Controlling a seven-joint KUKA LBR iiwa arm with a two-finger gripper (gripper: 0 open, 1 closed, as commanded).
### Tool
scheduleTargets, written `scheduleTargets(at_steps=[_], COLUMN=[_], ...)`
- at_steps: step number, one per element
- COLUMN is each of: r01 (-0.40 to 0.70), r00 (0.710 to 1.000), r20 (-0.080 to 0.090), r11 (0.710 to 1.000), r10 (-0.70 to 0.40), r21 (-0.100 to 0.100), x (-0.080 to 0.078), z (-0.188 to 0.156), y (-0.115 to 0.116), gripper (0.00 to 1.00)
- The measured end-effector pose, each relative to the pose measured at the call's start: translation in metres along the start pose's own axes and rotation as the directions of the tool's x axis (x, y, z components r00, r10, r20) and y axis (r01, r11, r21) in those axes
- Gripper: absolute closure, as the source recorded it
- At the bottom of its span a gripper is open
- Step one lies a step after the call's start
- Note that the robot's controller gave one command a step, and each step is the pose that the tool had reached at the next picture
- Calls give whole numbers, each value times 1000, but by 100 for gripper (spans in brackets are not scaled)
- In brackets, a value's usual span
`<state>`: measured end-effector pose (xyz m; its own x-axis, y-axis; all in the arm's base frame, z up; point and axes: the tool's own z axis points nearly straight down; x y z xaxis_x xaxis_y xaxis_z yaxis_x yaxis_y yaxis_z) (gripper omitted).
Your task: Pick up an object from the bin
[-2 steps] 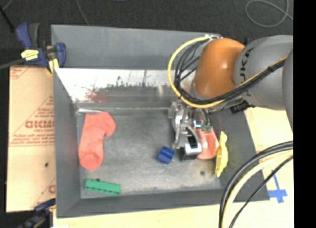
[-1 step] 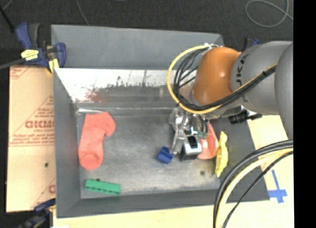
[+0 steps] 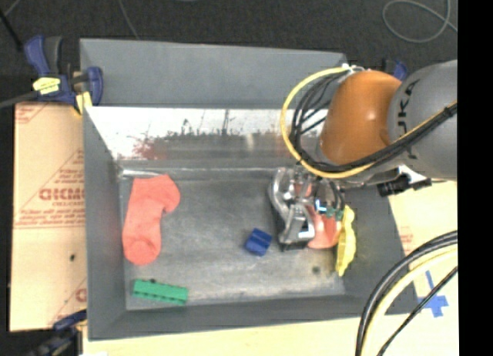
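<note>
Blue block (image 3: 258,242) beside claw (image 3: 293,235), arm (image 3: 431,115) lettered "UKA"

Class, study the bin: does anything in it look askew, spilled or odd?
Nothing looks spilled or damaged. The pink sock, green brick and small blue block lie loose on the floor; a yellow thing sits by the right wall beside the claw.

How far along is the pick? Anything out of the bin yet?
Done: the gripper is down at the right end of the bin, against a pink lump and a yellow piece, with the blue block close by. In hand: whether it grips anything cannot be told. Left: the lift out. The sock, green block and blue block all lie on the floor.
</note>
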<state>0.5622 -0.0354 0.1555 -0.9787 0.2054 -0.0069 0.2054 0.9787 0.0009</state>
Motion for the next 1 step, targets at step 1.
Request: scheduleTargets(at_steps=[1], r01=[-2], r00=[1000], r20=[-3], r11=[1000], r10=[2], r21=[0], x=[-4], z=[73], y=[10], gripper=[0])
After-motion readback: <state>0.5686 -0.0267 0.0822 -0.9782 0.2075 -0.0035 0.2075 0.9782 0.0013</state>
